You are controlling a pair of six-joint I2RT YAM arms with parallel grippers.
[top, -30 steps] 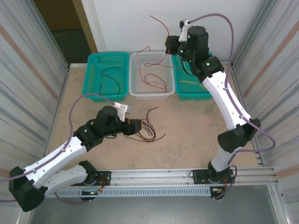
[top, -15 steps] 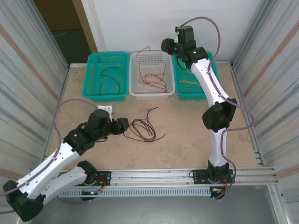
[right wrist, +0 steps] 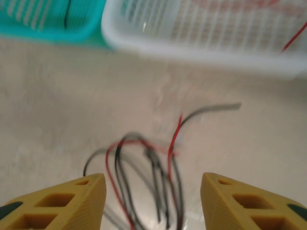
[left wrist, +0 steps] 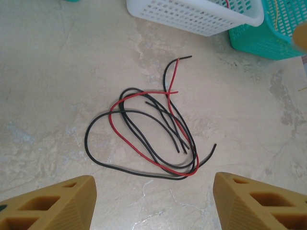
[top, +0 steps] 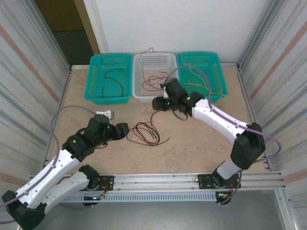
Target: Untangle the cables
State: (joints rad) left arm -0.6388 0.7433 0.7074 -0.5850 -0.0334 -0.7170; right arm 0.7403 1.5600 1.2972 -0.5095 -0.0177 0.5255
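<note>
Tangle of red and black cables (top: 147,133) lies loose on worktop (top: 201,139). Left jaws apart, empty, facing it from left; right jaws apart, empty, above its far end near white basket (top: 144,98). I judge this lets each pull one strand.

- worktop (top: 201,139): pale beige, marbled like stone, evenly lit, with only faint shadows.
- back wall (top: 192,24): plain white and smooth.
- left side wall (top: 24,81) and right side wall (top: 283,57): ribbed grey metal panels, each crossed by a slanting reddish stripe.
- doorway (top: 72,45) at the far left corner: dark inside, beside a brown wooden frame (top: 90,26).
- metal rail (top: 158,179): runs along the worktop's near edge.
</note>
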